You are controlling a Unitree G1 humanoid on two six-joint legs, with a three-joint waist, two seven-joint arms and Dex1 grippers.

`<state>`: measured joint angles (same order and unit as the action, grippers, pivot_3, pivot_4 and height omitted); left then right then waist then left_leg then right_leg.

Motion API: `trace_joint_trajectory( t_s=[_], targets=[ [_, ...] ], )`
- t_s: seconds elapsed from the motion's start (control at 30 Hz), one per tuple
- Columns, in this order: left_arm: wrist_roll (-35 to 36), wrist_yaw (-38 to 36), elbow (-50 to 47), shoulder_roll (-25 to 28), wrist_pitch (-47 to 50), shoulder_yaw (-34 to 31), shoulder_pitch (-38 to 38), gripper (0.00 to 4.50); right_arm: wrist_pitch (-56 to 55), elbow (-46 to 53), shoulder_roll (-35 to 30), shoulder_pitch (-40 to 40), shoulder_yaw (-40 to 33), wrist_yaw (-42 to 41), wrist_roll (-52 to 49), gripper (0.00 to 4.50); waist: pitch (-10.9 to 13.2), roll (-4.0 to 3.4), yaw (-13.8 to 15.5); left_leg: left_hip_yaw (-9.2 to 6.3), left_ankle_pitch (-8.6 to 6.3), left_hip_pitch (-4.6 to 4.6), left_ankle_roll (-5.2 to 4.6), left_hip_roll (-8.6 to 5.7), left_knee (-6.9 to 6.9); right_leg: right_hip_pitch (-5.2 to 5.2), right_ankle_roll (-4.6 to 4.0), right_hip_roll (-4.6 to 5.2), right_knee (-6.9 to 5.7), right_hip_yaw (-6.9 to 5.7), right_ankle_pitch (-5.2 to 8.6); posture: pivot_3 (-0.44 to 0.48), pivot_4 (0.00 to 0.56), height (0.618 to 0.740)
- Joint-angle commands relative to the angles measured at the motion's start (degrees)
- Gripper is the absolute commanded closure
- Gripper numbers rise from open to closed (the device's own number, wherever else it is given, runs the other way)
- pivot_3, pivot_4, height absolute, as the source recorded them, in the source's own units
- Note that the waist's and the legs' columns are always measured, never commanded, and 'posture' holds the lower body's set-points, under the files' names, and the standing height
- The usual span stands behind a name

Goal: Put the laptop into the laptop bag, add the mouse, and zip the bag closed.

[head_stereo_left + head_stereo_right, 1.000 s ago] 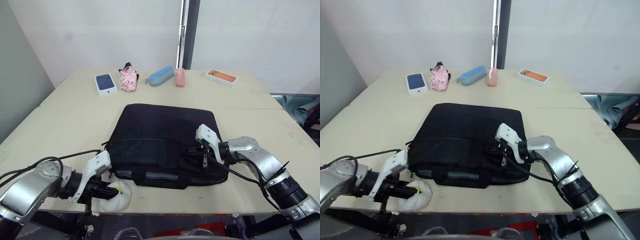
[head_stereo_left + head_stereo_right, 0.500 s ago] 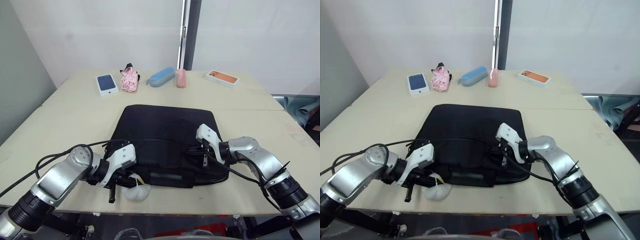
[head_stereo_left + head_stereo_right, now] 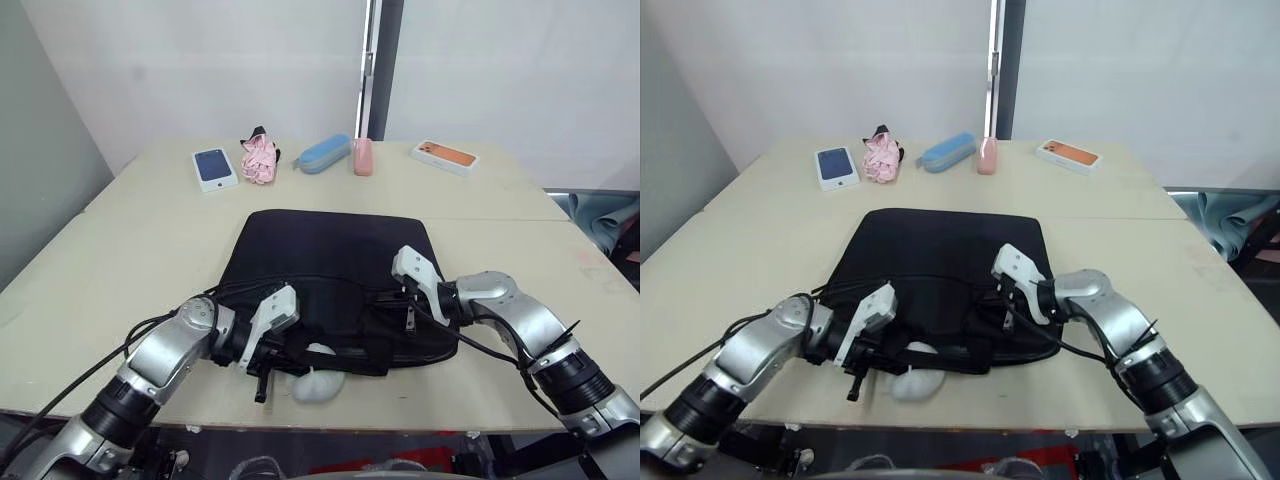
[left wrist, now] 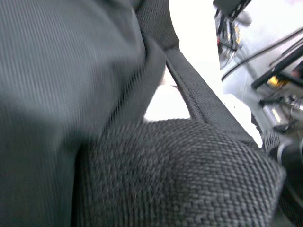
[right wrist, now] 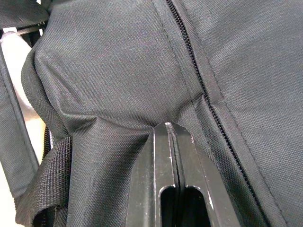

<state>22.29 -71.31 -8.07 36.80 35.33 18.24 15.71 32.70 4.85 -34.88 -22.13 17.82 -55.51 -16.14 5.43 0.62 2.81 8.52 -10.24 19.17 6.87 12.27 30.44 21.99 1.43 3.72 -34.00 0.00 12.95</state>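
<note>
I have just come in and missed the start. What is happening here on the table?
A two-armed robot is working on a black laptop bag lying flat on the table. Its right gripper is shut, pinching the bag's fabric beside a zip. Its left gripper is at the bag's near edge, where a white mouse lies.

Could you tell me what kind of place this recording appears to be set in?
Probably a lab or test room, not a home: a plain beige table against bare white walls, with props lined up at its far edge, such as a boxed phone and a blue pouch.

Black laptop bag [image 4: 71,94] fabric, strap
</note>
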Motion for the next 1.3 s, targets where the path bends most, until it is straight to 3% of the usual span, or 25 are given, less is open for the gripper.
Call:
trace_joint_trajectory(
  t_s=[0.03, 0.23, 0.4, 0.43, 0.47, 0.63, 0.77, 1.03, 1.3],
  targets=[
    [-0.96, 0.17, 3.23, -4.0, -3.4, 1.87, 2.65, 4.25, 5.56, -7.05, -1.72, 3.36, 3.85, 2.71, 5.43, 4.5, 0.01, -0.02, 0.24, 0.0, 0.0, 0.01, 0.0, 0.0, 0.0, -0.01, 0.0, 0.01, 0.0, 0.0, 0.0, 0.0, 0.15, 0.74],
    [-2.42, 0.88, 4.91, -6.5, -3.85, 2.4, 3.35, 4.25, 6.19, -6.02, -2.21, 3.91, 3.5, 2.91, 5.15, 4.5, 0.01, -0.01, 0.96, 0.03, 0.01, 0.0, -0.01, -0.02, 0.05, -0.09, 0.01, 0.07, 0.02, 0.01, 0.0, 0.0, 0.15, 0.74],
    [-1.42, 1.52, 4.49, -5.94, -0.84, 0.81, 3.25, 4.25, 6.42, -5.6, -2.43, 4.34, 3.19, 2.94, 5.06, 4.5, 0.01, -0.01, 1.01, 0.02, 0.0, -0.01, -0.01, -0.02, 0.05, -0.09, 0.05, 0.07, 0.02, 0.0, 0.02, 0.0, 0.15, 0.74],
    [0.13, -0.28, 2.13, -3.44, 0.72, -0.18, 2.14, 4.25, 6.44, -5.42, -2.5, 4.63, 3.07, 3.05, 5.02, 4.5, 0.02, -0.02, 0.98, 0.02, 0.0, -0.01, -0.01, -0.02, 0.05, -0.09, 0.06, 0.07, 0.02, 0.0, 0.03, 0.0, 0.15, 0.74],
    [1.03, -1.63, -0.23, -0.95, 1.3, -1.3, 0.92, 3.49, 6.45, -5.25, -2.58, 4.87, 2.96, 3.13, 4.98, 4.5, 0.05, -0.01, 0.94, 0.02, 0.0, 0.0, -0.01, -0.01, 0.05, -0.08, 0.06, 0.07, 0.03, 0.0, 0.03, 0.0, 0.15, 0.74],
    [3.06, -7.66, -10.11, 12.57, 1.07, -4.43, -4.22, 1.79, 6.28, -5.25, -2.73, 5.08, 2.37, 3.15, 4.77, 4.5, 0.21, -0.02, 0.53, 0.01, 0.0, 0.08, 0.04, 0.04, -0.06, 0.08, 0.18, -0.03, 0.07, -0.01, 0.1, 0.0, 0.15, 0.74],
    [6.21, -9.32, -11.96, 17.51, 1.28, -8.82, -5.36, 1.79, 5.93, -5.82, -2.5, 4.76, 1.92, 3.23, 4.65, 4.5, 0.28, 0.01, 0.27, 0.06, 0.0, 0.12, 0.07, 0.02, -0.08, 0.06, 0.18, 0.0, 0.23, 0.01, 0.11, 0.0, 0.15, 0.74],
    [12.1, -7.51, -12.65, 17.35, 4.57, -13.59, -4.02, 1.79, 5.77, -5.51, -2.54, 5.09, 1.44, 3.48, 4.39, 4.5, 0.31, 0.0, 0.19, 0.11, 0.0, 0.11, 0.07, 0.03, -0.08, 0.07, 0.18, 0.0, 0.21, 0.03, 0.1, 0.0, 0.15, 0.74],
    [12.53, -10.31, -7.38, 21.37, 1.24, -18.3, -2.32, 1.79, 6.0, -4.77, -3.07, 5.5, 0.77, 3.39, 4.12, 4.5, 0.33, 0.07, 0.27, 0.12, 0.01, 0.1, 0.07, 0.02, -0.08, 0.06, 0.17, 0.0, 0.2, 0.03, 0.1, 0.0, 0.15, 0.74]
  ],
)
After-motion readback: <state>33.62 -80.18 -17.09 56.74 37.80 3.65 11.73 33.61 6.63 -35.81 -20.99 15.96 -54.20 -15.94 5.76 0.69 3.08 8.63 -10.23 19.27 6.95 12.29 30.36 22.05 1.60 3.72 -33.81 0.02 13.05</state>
